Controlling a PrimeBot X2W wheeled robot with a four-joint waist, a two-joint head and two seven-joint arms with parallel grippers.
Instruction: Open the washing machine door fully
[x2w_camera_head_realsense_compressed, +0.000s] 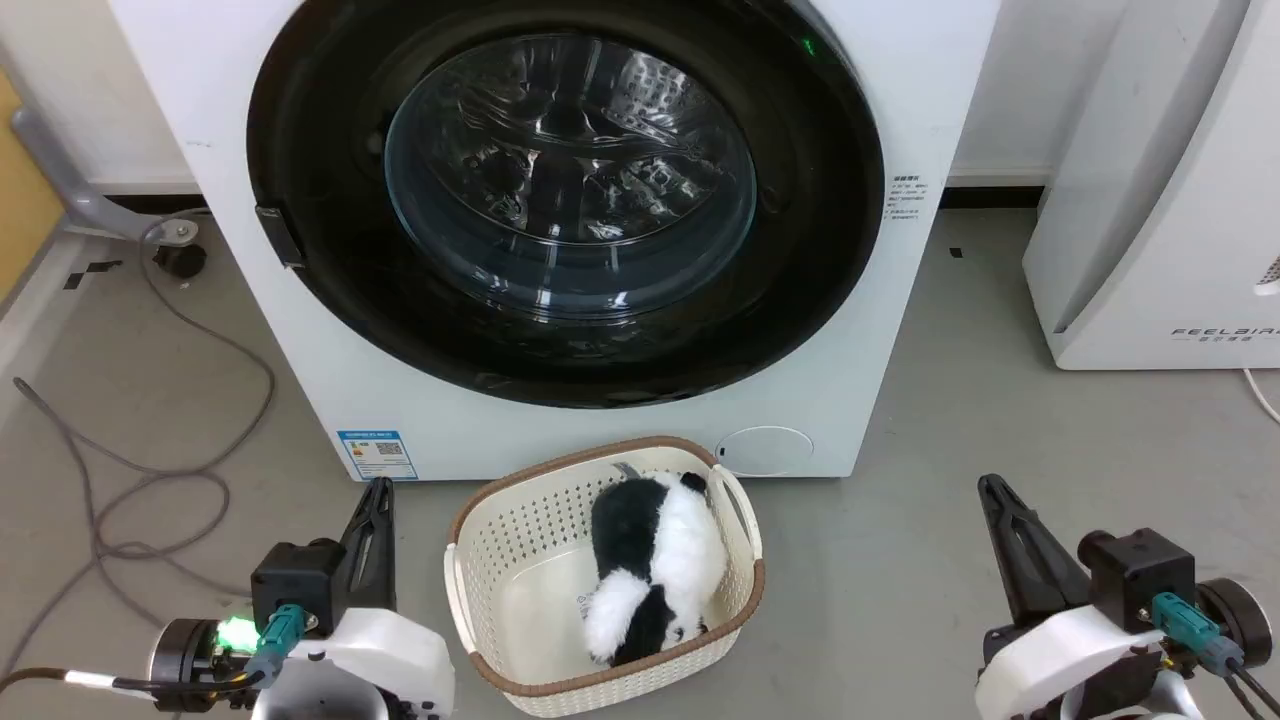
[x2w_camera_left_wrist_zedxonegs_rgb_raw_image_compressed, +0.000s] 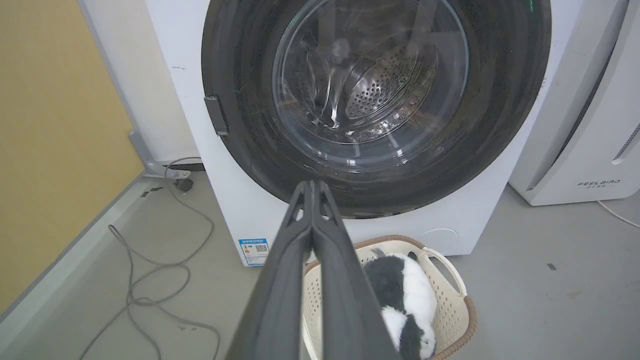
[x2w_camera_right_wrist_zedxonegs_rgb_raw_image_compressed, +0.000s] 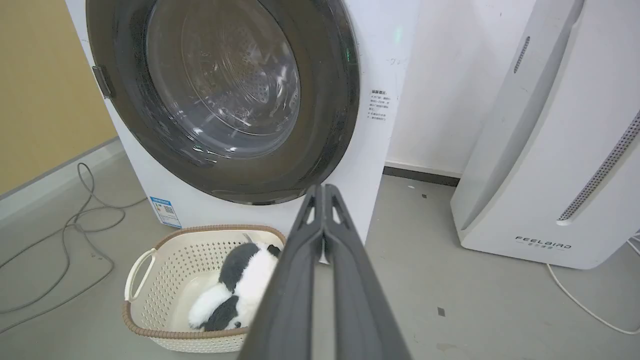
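Closed and empty, the left gripper (x2w_camera_head_realsense_compressed: 380, 492) and right gripper (x2w_camera_head_realsense_compressed: 993, 489) are hovering near; hooking the washing machine door's (x2w_camera_head_realsense_compressed: 566, 195) left-edge handle (x2w_camera_head_realsense_compressed: 280, 236) looks best.

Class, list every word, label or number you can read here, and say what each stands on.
"FEELBIRD": on the white appliance beside the washing machine.
The blue label sticker, low on the washing machine: too small to read.
The dark print right of the washing machine door: too small to read.
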